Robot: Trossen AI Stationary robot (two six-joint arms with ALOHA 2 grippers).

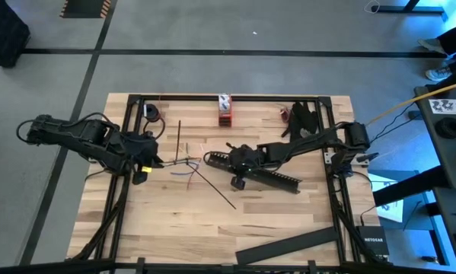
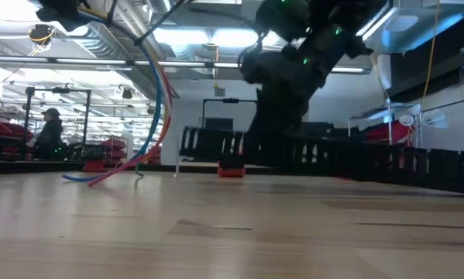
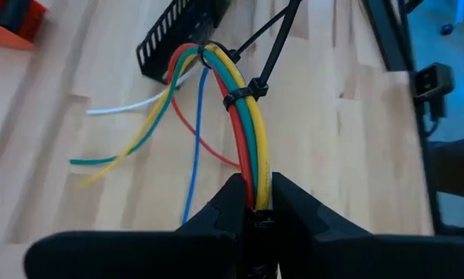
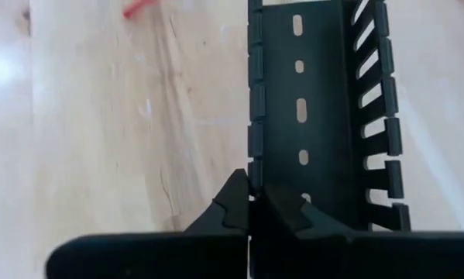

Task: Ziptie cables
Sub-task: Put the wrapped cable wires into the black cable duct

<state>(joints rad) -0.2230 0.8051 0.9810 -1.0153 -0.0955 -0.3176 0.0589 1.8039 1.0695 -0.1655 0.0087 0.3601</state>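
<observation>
Left gripper (image 3: 255,203): at the left part of the desk (image 1: 212,221), its fingers (image 3: 230,205) clenched on the cables, which run up from between the two tips.
Cables (image 3: 247,132): a bunch of red, green and yellow strands held together, with blue, white and further yellow and green ends fanning loose over the wood. In the high view the bunch (image 1: 188,164) lies between the two grippers, near the middle of the desk.
Zip tie (image 3: 245,93): black, looped around the red, green and yellow strands partway along the bunch; its long tail runs off slantwise, away from the gripper.
Right gripper (image 4: 251,203): near the desk's centre, just beside the far end of the cables, its fingers (image 4: 233,205) closed on the edge of the slotted bar.
Slotted bar (image 4: 317,116) (image 1: 212,158): long, black, with oval holes along its floor and comb-like teeth down one side; held up off the desk by the right gripper, angled toward the right front (image 1: 277,177).
Black strip (image 1: 212,186): thin, straight, lying slantwise on the wood in front of the cables.
Red block (image 1: 224,113): small, at the far edge of the desk, well apart from both grippers.
Low view: cables (image 2: 150,101) hang in a curve from above down to the desk surface.
</observation>
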